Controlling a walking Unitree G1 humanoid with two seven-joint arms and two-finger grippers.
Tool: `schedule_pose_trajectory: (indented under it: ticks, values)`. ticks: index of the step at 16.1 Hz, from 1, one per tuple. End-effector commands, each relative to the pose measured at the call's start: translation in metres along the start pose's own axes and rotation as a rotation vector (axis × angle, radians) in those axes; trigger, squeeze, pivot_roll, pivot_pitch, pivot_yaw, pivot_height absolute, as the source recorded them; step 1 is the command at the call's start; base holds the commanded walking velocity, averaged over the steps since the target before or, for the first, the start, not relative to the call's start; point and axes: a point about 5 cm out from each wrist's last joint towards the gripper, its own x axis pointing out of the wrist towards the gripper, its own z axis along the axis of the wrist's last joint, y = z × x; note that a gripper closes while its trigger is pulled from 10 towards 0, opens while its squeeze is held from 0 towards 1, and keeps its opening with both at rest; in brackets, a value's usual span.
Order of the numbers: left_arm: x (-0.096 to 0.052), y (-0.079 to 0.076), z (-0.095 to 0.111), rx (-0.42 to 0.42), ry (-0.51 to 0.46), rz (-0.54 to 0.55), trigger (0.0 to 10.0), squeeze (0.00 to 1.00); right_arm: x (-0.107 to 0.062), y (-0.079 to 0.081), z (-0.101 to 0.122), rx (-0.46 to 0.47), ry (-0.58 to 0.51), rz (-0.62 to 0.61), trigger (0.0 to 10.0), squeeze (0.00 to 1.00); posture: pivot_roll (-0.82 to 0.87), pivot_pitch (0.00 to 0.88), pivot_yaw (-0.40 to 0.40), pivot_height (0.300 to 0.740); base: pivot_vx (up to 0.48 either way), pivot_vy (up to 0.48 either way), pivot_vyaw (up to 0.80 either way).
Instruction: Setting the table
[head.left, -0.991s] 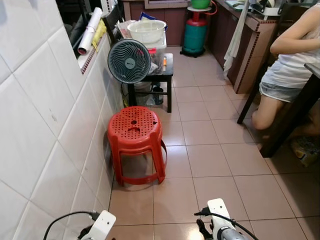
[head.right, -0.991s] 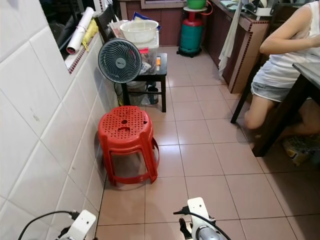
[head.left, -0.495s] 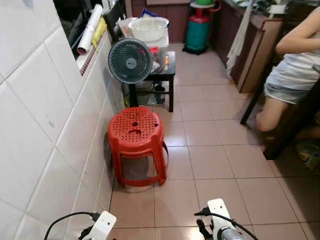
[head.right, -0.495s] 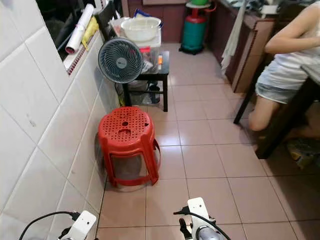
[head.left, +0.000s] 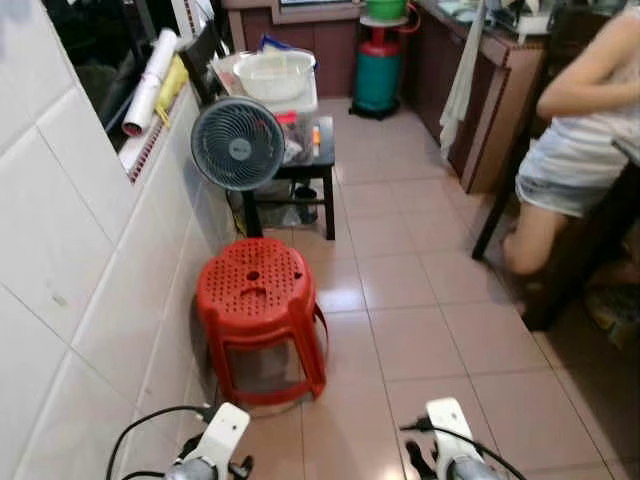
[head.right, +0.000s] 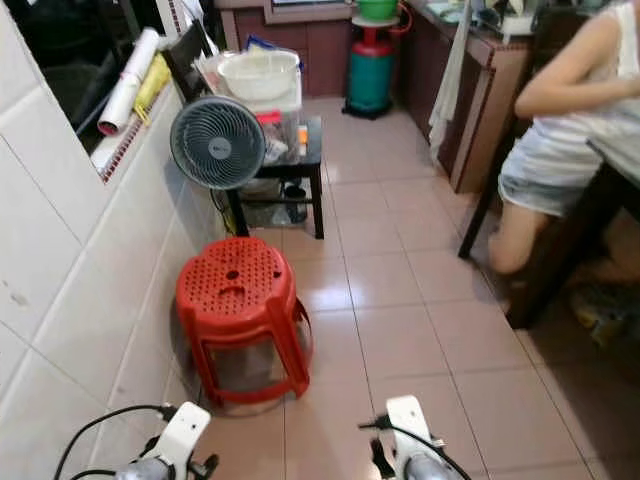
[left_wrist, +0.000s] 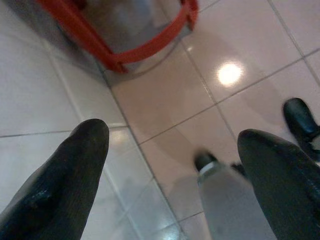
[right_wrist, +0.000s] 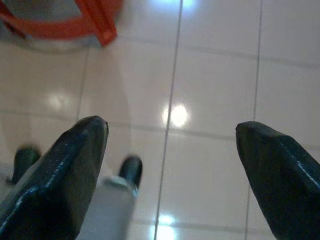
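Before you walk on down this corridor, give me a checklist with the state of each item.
1. Left pincer empty, fingers apart: ok.
2. Right pincer empty, fingers apart: ok.
3. Red stool stands close ahead on the left beside the tiled wall: not ok, steer right.
4. Tiled floor down the middle is bare: ok.
5. Person at the dark table on the right, leg reaching into the path: not ok, keep clear.
6. Tableware to set the table with: cannot tell.
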Motion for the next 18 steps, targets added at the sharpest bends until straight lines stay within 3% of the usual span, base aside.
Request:
schedule_pose_trajectory:
  ticks: [1,3,4,8,12,14,18]
  values:
    - [-0.003,0.007,-0.009,-0.007,0.032,0.018,10.0,0.00,0.001,0.009,0.001,0.011,-0.002,0.022,10.0,0.00,-0.15,0.000,0.049,0.740,0.289,0.000,0.00]
    - [-0.003,0.009,-0.008,-0.037,0.029,0.036,10.0,0.00,0.001,0.008,0.001,0.011,-0.002,0.022,10.0,0.00,-0.15,0.000,0.049,0.740,0.000,0.000,0.00]
    - [-0.003,0.010,-0.013,-0.161,0.050,0.070,10.0,0.00,0.001,0.008,0.000,0.044,-0.001,0.018,10.0,0.00,-0.15,0.000,0.046,0.740,0.000,0.000,0.00]
    - [-0.003,0.009,-0.012,-0.266,0.044,0.075,10.0,0.00,0.002,0.007,0.007,0.097,-0.012,0.017,10.0,0.00,-0.14,0.000,0.038,0.740,0.000,0.000,0.00]
    - [-0.002,0.009,-0.008,-0.256,0.041,0.077,10.0,0.00,0.004,0.010,0.015,0.050,-0.029,0.041,10.0,0.00,-0.13,0.000,0.025,0.740,0.000,0.000,0.00]
    - [-0.002,0.008,-0.009,-0.244,0.046,0.075,10.0,0.00,0.004,0.009,0.015,0.050,-0.025,0.032,10.0,0.00,-0.13,0.000,0.030,0.740,0.000,0.000,0.80]
    - [-0.002,0.009,-0.011,-0.220,0.058,0.077,10.0,0.00,0.003,0.007,0.012,0.060,-0.011,0.022,10.0,0.00,-0.13,0.000,0.037,0.740,0.000,0.000,0.00]
